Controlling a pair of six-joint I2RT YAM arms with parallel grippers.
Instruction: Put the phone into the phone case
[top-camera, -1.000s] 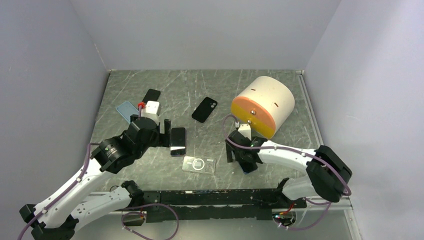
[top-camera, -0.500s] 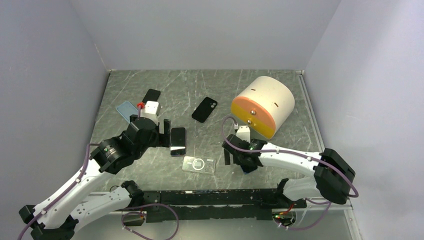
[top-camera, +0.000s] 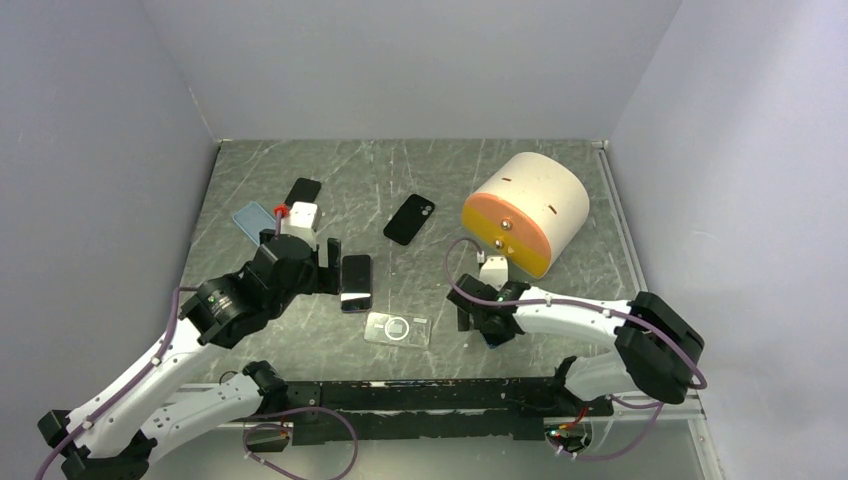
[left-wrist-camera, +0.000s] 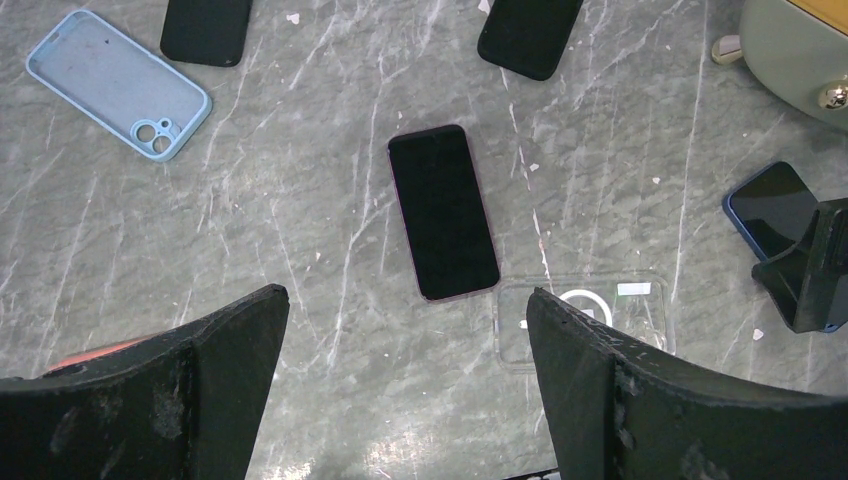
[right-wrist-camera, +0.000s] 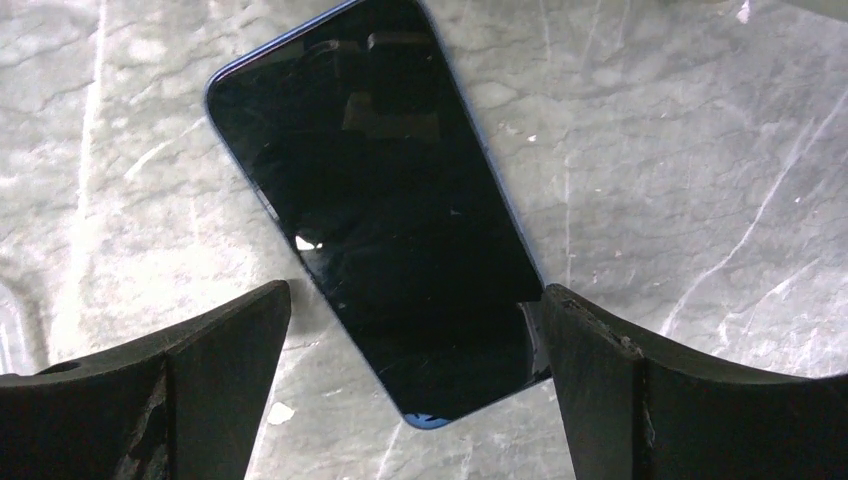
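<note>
1. As seen from above, grey veined table (top-camera: 400, 165), bearing the clear phone case (top-camera: 398, 329) near its front edge; case empty, flat, taken below as landmark.
2. Cream drum with orange end (top-camera: 530, 205), on its side, beyond and right of the case, well apart.
3. Left gripper (left-wrist-camera: 402, 293), spread wide and holding nothing, poised above the spot just beyond the case's left end.
4. Right gripper (right-wrist-camera: 415, 290), spread wide, right of the case, straddling the blue-rimmed phone (right-wrist-camera: 380, 200); contact not discernible.
5. Blue-rimmed phone: flat, screen up, right of the case, apart from it.
6. Purple-rimmed phone (left-wrist-camera: 443, 212): flat, screen up, near corner just beside the case's far left corner.
7. Light-blue case (left-wrist-camera: 118, 85): open side up, far left beyond the clear case.
</note>
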